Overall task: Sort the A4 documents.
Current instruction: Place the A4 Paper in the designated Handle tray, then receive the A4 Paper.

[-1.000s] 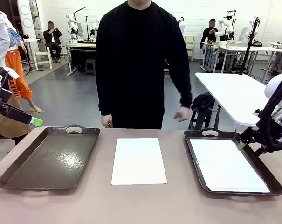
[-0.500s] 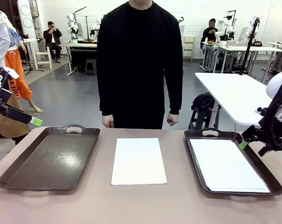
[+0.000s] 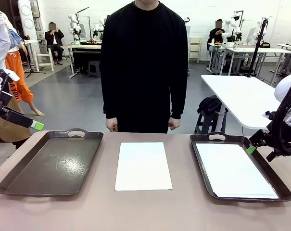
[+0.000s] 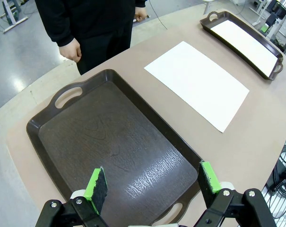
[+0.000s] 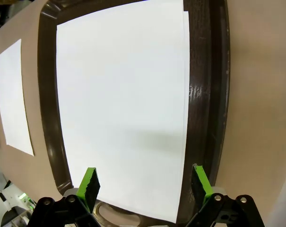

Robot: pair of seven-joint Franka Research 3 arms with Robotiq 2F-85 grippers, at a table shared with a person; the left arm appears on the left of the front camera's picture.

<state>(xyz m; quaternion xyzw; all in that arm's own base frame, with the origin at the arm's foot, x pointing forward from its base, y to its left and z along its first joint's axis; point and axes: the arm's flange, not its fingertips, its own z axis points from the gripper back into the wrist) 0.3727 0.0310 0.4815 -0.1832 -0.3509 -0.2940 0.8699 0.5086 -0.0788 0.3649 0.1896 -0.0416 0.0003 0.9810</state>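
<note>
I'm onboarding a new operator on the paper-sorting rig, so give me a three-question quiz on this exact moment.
1. True or false: the dark brown handled tray on the robot's left holds a sheet.
2. Where does the plain white A4 paper sheet outside the trays lie?
A. On the brown table between the two trays
B. In the person's grasp
C. Across the left tray's rim
3. Fill in: the robot's right hand hangs with its green pads apart above the ____ tray.

Key
1. False: it holds no sheet.
2. A: flat on the brown table, untouched.
3. Right: the dark brown handled tray on the robot's right, already holding white sheets.
</note>
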